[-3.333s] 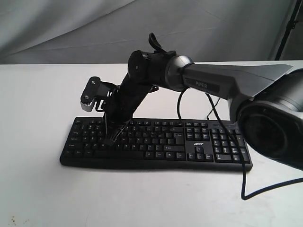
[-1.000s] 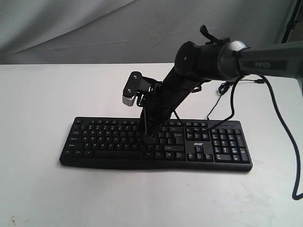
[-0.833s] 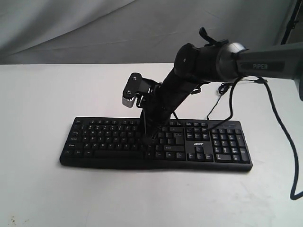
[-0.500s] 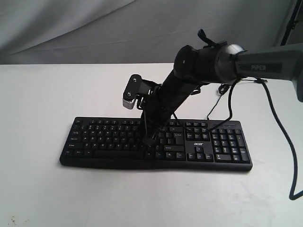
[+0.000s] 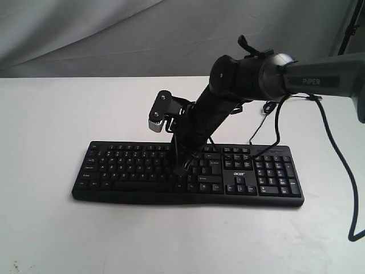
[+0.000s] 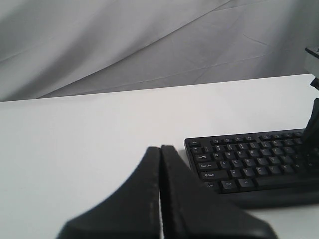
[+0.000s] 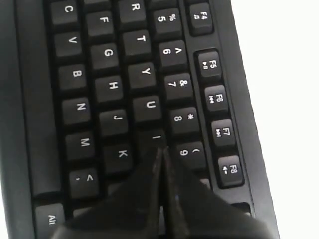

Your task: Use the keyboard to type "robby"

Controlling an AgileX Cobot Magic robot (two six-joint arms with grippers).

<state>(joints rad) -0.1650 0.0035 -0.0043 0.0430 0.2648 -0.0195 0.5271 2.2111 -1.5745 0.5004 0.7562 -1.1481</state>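
**Landing the "o" without clipping a neighbour**

Look for the wide black plastic keyboard (image 5: 125,171) across the middle of the white table (image 5: 51,114), long side parallel to the near edge, number pad toward the right edge. Note the right gripper (image 7: 160,149) slanting down onto the letter block, its black fingers (image 7: 142,194) pressed flat together into one narrow tip, pinching nothing. Read the tip as resting at the rim of the "I" key (image 7: 156,136), between the "K" key (image 7: 121,154) and the "9" key (image 7: 187,152); impossible to say whether touching or just clear. Probably the second letter in hand, with the "O" key hidden beneath the fingers, one place further along the row.

Shift the tip one key along, away from the "U" key (image 7: 149,105), before pushing. Aim for the cap's centre, not the seam. Come down straight, press briefly, lift fully clear; avoid dragging, given the slanted approach. Keep the fingers closed throughout. Then plan the long diagonal to the "B" key (image 7: 76,73) on the bottom row.

Leave the left gripper (image 6: 160,149) parked off the keyboard's Shift-and-Ctrl end, toward the left edge, fingers (image 6: 134,209) likewise shut tight on nothing.
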